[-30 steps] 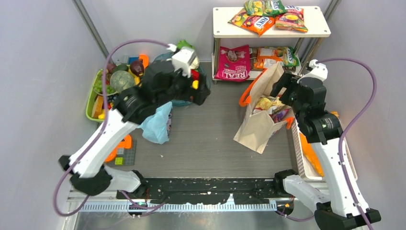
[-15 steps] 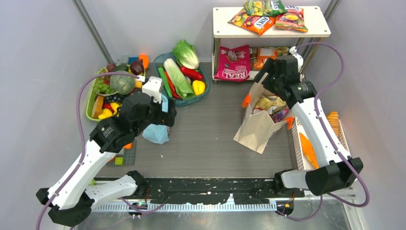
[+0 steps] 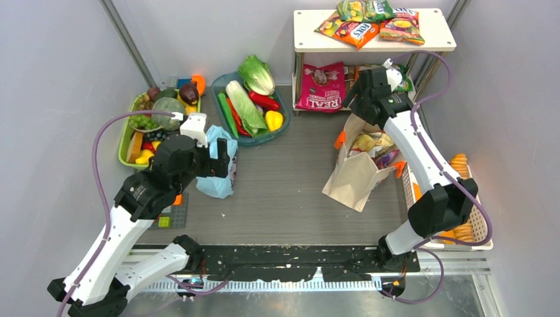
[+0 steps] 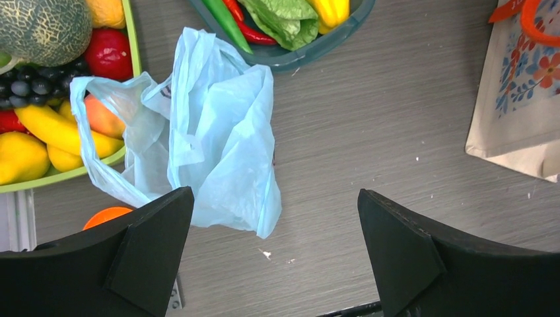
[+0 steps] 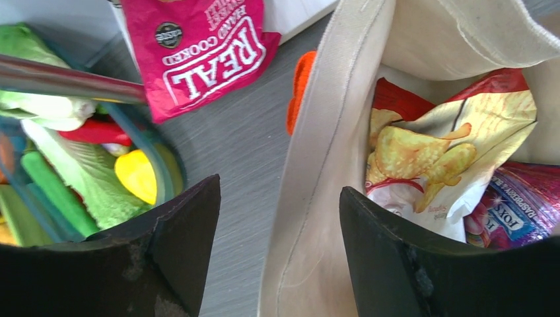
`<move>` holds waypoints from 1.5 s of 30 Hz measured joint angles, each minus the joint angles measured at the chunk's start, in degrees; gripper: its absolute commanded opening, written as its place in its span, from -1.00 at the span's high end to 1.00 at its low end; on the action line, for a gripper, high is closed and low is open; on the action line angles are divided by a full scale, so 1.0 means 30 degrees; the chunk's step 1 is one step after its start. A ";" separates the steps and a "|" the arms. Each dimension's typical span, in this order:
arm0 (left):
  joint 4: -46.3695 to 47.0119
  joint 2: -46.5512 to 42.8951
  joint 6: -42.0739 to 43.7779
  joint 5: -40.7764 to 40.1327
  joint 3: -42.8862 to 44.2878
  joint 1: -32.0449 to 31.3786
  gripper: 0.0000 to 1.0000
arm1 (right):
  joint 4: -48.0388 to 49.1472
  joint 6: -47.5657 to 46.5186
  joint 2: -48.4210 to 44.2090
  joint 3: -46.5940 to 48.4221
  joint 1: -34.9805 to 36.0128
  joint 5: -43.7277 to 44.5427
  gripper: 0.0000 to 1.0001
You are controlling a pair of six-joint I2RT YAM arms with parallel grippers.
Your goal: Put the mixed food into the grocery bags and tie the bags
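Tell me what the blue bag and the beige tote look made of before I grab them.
Blue bag: thin plastic film, slightly glossy and translucent; it crumples in sharp creases, and an orange fruit shows through it. Beige tote: probably canvas or similar woven cloth, matt, with a stitched seam near its rim.

Light: bright, even, falling from above me.
Shadows: soft and faint on the table (image 3: 290, 191).
Glare: sheen on the chips packet (image 5: 449, 145).
Blur: my right wrist view is soft at the left, around the blue tray (image 5: 155, 155).

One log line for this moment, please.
left gripper open above blue bag | right gripper open over tote rim | tote open, chip packet inside | blue bag crumpled on table
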 measured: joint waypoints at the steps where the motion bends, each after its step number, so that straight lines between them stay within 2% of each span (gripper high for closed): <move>1: -0.0007 -0.0182 0.0080 0.0000 -0.0219 0.0036 -0.99 | -0.0095 -0.0022 0.0189 0.0000 0.0000 0.0160 -0.37; 2: 0.0000 -0.0342 0.0117 -0.0007 -0.0408 0.0066 -0.99 | -0.0175 -0.0029 0.0342 0.0000 0.0000 0.0350 -0.28; 4: -0.0015 -0.0729 0.0168 -0.0007 -0.0918 0.0095 -0.99 | -0.0299 -0.0102 0.0539 -0.0007 -0.0029 0.0612 0.14; 5: -0.0029 -0.0911 0.0182 -0.0015 -0.1166 0.0109 -0.99 | -0.0328 -0.0182 0.0605 -0.0007 -0.0080 0.0685 0.47; 7: -0.0022 -0.1195 0.0233 -0.0044 -0.1581 0.0138 -0.99 | -0.0408 -0.0248 0.0794 0.0095 -0.0248 0.0707 0.71; 10: -0.0131 -0.1515 0.0240 -0.0182 -0.2098 0.0182 -0.99 | -0.0627 -0.0262 0.1362 0.0692 -0.0758 0.0663 0.88; 17: -0.0175 -0.1763 0.0219 -0.0372 -0.2922 0.0233 -0.99 | -0.1450 -0.0714 0.2965 0.3745 -0.3147 0.0517 0.90; 18: -0.0168 -0.1763 0.0182 -0.0466 -0.3118 0.0277 -0.99 | -0.1741 -0.0860 0.3373 0.4575 -0.3701 0.0554 0.84; 19: -0.0168 -0.1763 0.0058 -0.0583 -0.3359 0.0401 -0.99 | -0.1880 -0.0933 0.3672 0.5158 -0.4218 0.0554 0.70; 20: -0.0168 -0.1756 -0.0044 -0.0678 -0.3504 0.0517 -0.99 | -0.1923 -0.0998 0.3832 0.5501 -0.4605 0.0576 0.14; 22: -0.0168 -0.1639 -0.0401 -0.0772 -0.3759 0.1056 -0.99 | -0.2040 -0.1049 0.4058 0.6098 -0.5523 0.0583 -0.50; 24: -0.0153 -0.1348 -0.0801 -0.0750 -0.3949 0.1894 -0.99 | -0.1989 -0.1355 0.4087 0.6484 -0.6207 0.0605 -0.64; 28: 0.0022 -0.0444 -0.1406 -0.0678 -0.4167 0.3526 -0.97 | -0.1712 -0.2164 0.3716 0.6499 -0.6710 0.0474 -0.66; 32: 0.0510 0.0466 -0.1807 -0.0685 -0.4167 0.4459 -0.79 | -0.0627 -0.3606 0.2025 0.4488 -0.5792 -0.0306 -0.67; 38: 0.0998 0.2135 -0.1960 -0.0175 -0.3359 0.5654 -0.78 | 0.1916 -0.5821 -0.3541 -0.0699 -0.4408 -0.4415 -0.66; 41: 0.1406 0.3395 -0.1923 0.0102 -0.2492 0.6091 -0.69 | 0.2965 -0.6266 -0.6615 -0.2754 -0.3971 -0.6339 -0.65; 45: 0.2171 0.5778 -0.1880 0.1916 -0.1836 0.7868 -0.62 | 0.4182 -0.6455 -0.9981 -0.4772 -0.3169 -0.8408 -0.64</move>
